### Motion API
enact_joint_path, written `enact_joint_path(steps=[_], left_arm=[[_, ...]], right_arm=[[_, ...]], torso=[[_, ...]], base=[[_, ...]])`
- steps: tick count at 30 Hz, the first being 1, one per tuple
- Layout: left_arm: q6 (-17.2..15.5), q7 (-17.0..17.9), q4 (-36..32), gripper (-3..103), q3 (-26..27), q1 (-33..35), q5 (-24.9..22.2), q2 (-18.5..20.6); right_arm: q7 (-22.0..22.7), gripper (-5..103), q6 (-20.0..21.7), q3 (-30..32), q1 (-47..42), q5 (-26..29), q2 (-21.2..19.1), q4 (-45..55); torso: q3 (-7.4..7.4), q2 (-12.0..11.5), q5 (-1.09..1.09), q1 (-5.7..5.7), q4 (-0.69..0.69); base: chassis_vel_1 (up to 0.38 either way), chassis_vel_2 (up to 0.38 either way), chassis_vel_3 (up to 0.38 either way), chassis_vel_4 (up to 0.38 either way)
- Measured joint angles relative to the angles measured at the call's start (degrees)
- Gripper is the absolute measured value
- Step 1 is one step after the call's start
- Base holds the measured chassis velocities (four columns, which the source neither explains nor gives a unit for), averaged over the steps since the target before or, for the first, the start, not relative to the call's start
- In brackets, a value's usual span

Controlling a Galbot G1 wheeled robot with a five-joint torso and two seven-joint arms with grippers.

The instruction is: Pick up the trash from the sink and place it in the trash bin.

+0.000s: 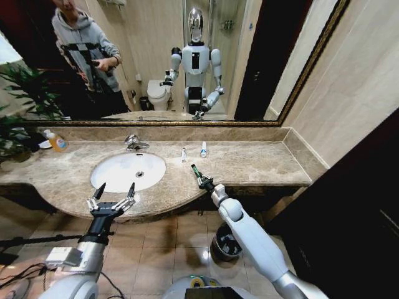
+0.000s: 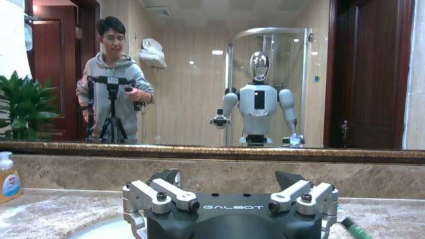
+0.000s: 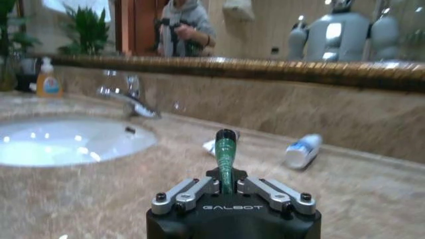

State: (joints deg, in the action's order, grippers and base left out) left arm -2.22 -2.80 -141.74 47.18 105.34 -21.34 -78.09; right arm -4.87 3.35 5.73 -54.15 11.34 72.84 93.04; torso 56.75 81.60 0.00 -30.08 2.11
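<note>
My right gripper (image 1: 204,183) (image 3: 224,185) hovers over the marble counter to the right of the sink (image 1: 112,179) (image 3: 79,149). It is shut on a small green tube (image 1: 196,171) (image 3: 224,155) that sticks out forward. Two white pieces of trash lie on the counter behind it, one (image 1: 183,154) (image 3: 208,146) nearer the basin, the other (image 1: 203,149) (image 3: 302,149) farther right. My left gripper (image 1: 113,195) (image 2: 229,180) is open at the basin's front rim, holding nothing. The trash bin (image 1: 224,243) stands on the floor in front of the counter's right part.
A chrome faucet (image 1: 134,143) (image 3: 126,97) rises behind the basin. An orange soap bottle (image 1: 58,142) (image 2: 8,179) and a plant (image 1: 19,106) sit at the counter's left end. A large mirror covers the wall. A dark panel (image 1: 349,205) bounds the right side.
</note>
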Motion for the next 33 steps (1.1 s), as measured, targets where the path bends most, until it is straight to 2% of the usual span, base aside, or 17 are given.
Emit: enact_joint_path(steps=[2, 5, 6, 10, 11, 14, 15, 18, 20, 23, 27, 30, 31, 33], left_arm=[[0.00, 0.00, 0.00, 100, 0.00, 0.00, 0.00, 0.00], [0.00, 0.00, 0.00, 100, 0.00, 0.00, 0.00, 0.00], [0.00, 0.00, 0.00, 100, 0.00, 0.00, 0.00, 0.00], [0.00, -0.03, 0.00, 100, -0.01, 0.00, 0.00, 0.00], [0.00, -0.03, 0.00, 100, -0.01, 0.00, 0.00, 0.00], [0.00, 0.00, 0.00, 100, 0.00, 0.00, 0.00, 0.00], [0.00, 0.00, 0.00, 100, 0.00, 0.00, 0.00, 0.00], [0.00, 0.00, 0.00, 100, 0.00, 0.00, 0.00, 0.01], [0.00, -0.01, 0.00, 100, -0.01, 0.00, 0.00, 0.00], [0.00, 0.00, 0.00, 100, 0.00, 0.00, 0.00, 0.00], [0.00, 0.00, 0.00, 100, 0.00, 0.00, 0.00, 0.00], [0.00, 0.00, 0.00, 100, 0.00, 0.00, 0.00, 0.00], [0.00, 0.00, 0.00, 100, 0.00, 0.00, 0.00, 0.00], [0.00, 0.00, 0.00, 100, 0.00, 0.00, 0.00, 0.00]], right_arm=[[-0.01, 8, 0.31, 1.27, -1.41, 0.32, -0.68, 2.25], [0.05, 8, 1.11, 6.62, -7.14, 0.83, -2.47, 8.94], [0.05, 8, 1.11, 6.62, -7.14, 0.83, -2.47, 8.94], [2.18, 8, 1.39, 13.85, -17.85, 0.84, -2.80, 14.72], [2.18, 8, 1.39, 13.85, -17.85, 0.84, -2.80, 14.72], [2.87, 8, -0.52, 19.76, -25.96, 0.32, -0.61, 17.44], [2.87, 8, -0.52, 19.76, -25.96, 0.32, -0.61, 17.44], [3.29, 8, -3.18, 23.87, -31.63, -1.18, 3.76, 18.29], [3.31, 8, -3.99, 24.60, -33.00, -1.57, 4.94, 18.29], [3.24, 8, -7.67, 26.72, -38.04, -3.12, 8.47, 16.64], [2.68, 8, -9.48, 27.66, -40.10, -3.85, 9.43, 13.49], [0.59, 8, -11.35, 28.23, -39.66, -6.63, 9.33, 4.47], [0.59, 8, -11.35, 28.23, -39.66, -6.63, 9.33, 4.47], [0.19, 8, -10.58, 27.54, -37.26, -6.82, 9.03, -3.38]], torso=[[0.00, 0.00, 0.00, 0.00, 0.00], [0.00, 0.00, 0.00, 0.00, 0.00], [0.00, 0.00, 0.00, 0.00, 0.00], [-0.01, 0.01, 0.02, 0.00, 0.00], [-0.01, 0.01, 0.02, 0.00, 0.00], [-0.01, 0.01, 0.00, 0.01, -0.02], [-0.01, 0.01, 0.00, 0.01, -0.02], [-0.01, 0.01, 0.01, 0.00, -0.01], [-0.01, 0.01, 0.00, 0.00, -0.01], [-0.01, 0.01, 0.00, 0.00, -0.01], [-0.01, 0.01, -0.01, 0.01, -0.01], [0.00, 0.01, 0.01, 0.01, -0.01], [0.00, 0.01, 0.01, 0.01, -0.01], [0.00, 0.01, 0.00, 0.00, 0.00]], base=[[0.000, 0.000, 0.000, 0.000], [0.000, 0.000, 0.000, 0.000], [0.000, 0.000, 0.000, 0.000], [0.000, 0.000, 0.000, 0.000], [0.000, 0.000, 0.000, 0.000], [0.000, 0.000, 0.000, 0.000], [0.000, 0.000, 0.000, 0.000], [0.000, 0.000, 0.000, 0.000], [0.000, 0.000, 0.000, 0.000], [0.000, 0.000, 0.000, 0.000], [0.000, 0.000, 0.000, 0.000], [0.000, 0.000, 0.000, 0.000], [0.000, 0.000, 0.000, 0.000], [0.000, 0.000, 0.000, 0.000]])
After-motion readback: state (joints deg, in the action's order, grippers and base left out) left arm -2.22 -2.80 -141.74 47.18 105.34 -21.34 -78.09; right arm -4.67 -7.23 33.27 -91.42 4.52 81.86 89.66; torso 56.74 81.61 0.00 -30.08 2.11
